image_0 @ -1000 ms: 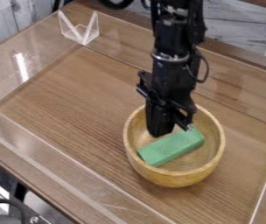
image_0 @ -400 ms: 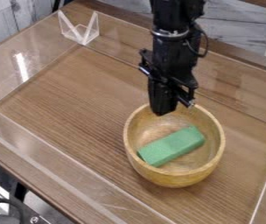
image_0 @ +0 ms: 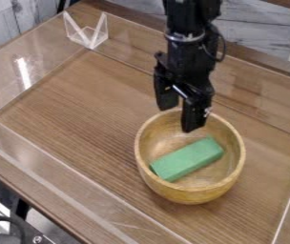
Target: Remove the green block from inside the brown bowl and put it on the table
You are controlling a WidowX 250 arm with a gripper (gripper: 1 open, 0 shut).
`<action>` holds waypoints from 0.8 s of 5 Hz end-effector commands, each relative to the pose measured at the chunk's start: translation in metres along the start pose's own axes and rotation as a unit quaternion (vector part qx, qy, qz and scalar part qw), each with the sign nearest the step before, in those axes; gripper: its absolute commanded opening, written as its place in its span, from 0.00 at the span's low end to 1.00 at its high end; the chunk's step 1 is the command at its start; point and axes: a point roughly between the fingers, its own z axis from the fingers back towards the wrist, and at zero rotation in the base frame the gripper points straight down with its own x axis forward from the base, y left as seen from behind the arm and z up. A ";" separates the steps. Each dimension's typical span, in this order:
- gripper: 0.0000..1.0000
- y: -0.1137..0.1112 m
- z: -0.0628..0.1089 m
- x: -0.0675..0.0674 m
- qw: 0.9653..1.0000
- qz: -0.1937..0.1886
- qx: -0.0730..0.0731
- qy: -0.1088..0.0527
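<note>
A second ago my fingers [image_0: 183, 107] were pressed together and reaching down into the brown bowl [image_0: 156, 181], their tips just behind the green block [image_0: 187, 160]; now I am standing higher, over the bowl's far rim, and my fingers are spreading apart, two dark prongs with a clear gap showing between them, pointing straight down and gripping nothing. One prong is hanging in front of the far inner wall of the bowl, the other just above the rim; whether either is touching the wood I cannot tell. The green block is not coming with me: it is lying in the bowl exactly where it lay before, flat on the bottom, angled so that one end is pointing toward the near left wall and the other toward the right side. It is the only thing I am seeing inside the bowl. The bowl itself is sitting unmoved on the counter [image_0: 84, 105], toward the near right part of it, and a low clear acrylic wall [image_0: 39, 176] is running along the counter's near left edge.
</note>
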 end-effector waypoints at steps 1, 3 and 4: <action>1.00 -0.003 -0.007 0.007 1.000 -0.019 0.011 -0.019; 1.00 -0.010 -0.031 0.012 0.999 -0.043 0.015 -0.024; 1.00 -0.010 -0.039 0.012 0.999 -0.045 0.013 -0.025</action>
